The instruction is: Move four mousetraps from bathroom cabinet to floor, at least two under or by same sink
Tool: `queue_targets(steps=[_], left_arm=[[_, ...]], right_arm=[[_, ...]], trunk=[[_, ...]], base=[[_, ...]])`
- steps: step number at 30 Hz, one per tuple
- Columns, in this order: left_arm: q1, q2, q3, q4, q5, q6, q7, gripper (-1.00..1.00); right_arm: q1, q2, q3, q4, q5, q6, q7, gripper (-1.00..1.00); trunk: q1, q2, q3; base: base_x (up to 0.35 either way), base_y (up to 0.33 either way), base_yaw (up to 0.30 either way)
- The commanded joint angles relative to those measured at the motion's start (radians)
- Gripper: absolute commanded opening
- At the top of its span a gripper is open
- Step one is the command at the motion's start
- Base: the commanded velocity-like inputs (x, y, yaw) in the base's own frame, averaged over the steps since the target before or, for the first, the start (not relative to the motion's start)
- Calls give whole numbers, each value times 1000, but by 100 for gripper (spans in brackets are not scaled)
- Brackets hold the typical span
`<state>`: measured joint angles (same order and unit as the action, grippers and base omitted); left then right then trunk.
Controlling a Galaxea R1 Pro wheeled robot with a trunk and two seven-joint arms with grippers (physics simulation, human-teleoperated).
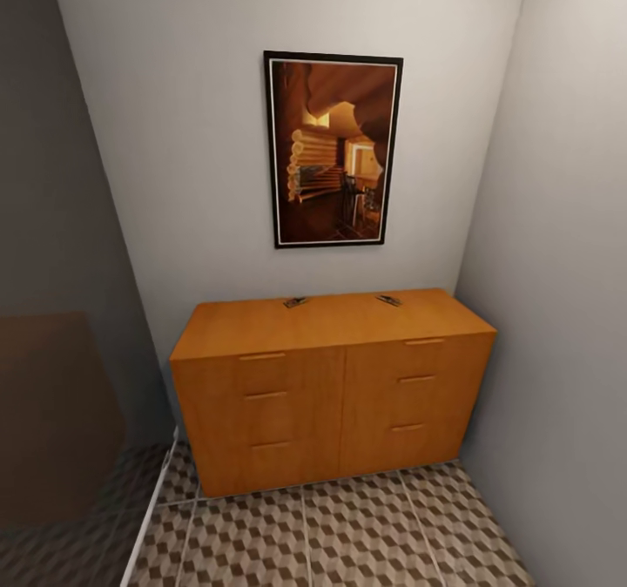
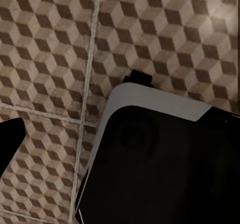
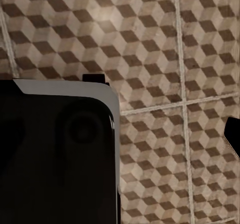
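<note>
Right, from the head camera I'm facing a wide orange-brown wooden chest of drawers [image 1: 335, 395] with slim bar handles, sitting at the centre of my view, pushed against a pale grey wall. On its flat top, toward the back edge, I see two tiny dark mousetraps: one [image 1: 295, 302] at about eleven o'clock from the chest's centre, the other [image 1: 388, 300] at about one o'clock, well apart from each other (they are too small for me to make out their metal parts). Above the chest, at twelve o'clock, hangs a black-framed picture [image 1: 333, 150] in warm orange and brown tones. The tiled floor [image 1: 348, 535] with its brown, beige and white cube pattern and pale grout lines spreads at six o'clock, running right up to the chest's base. At nine o'clock a dark grey panel [image 1: 61, 308] blocks that side, and a grey wall closes off three o'clock.

From the left wrist camera I see the same cube-patterned tiles beneath a large black body with a pale grey rim [image 2: 165, 164], plus a dark sliver at the frame's edge; I cannot tell whether the left claw is released or clenched. The right wrist camera gives a matching look at tiles and a black, grey-edged body [image 3: 55, 154], and again I cannot tell that claw's state.
</note>
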<state>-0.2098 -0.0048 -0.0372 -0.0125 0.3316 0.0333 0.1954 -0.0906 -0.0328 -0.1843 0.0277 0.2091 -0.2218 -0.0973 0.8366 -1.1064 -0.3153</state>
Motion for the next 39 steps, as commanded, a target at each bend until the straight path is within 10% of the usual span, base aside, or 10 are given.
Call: queue_targets(steps=[1,39], left_arm=[[0,0,-4,-1,5,4,4,100],[-2,-12,-16,-50,-9,-100,7,100]], right_arm=[[-1,0,-8,3,11,-5,-4,100],[-1,-7,-10,-23,15,9,3,100]], trunk=[[1,-1,-1],[1,-1,-1]], base=[[325,0,0],[97,0,0]])
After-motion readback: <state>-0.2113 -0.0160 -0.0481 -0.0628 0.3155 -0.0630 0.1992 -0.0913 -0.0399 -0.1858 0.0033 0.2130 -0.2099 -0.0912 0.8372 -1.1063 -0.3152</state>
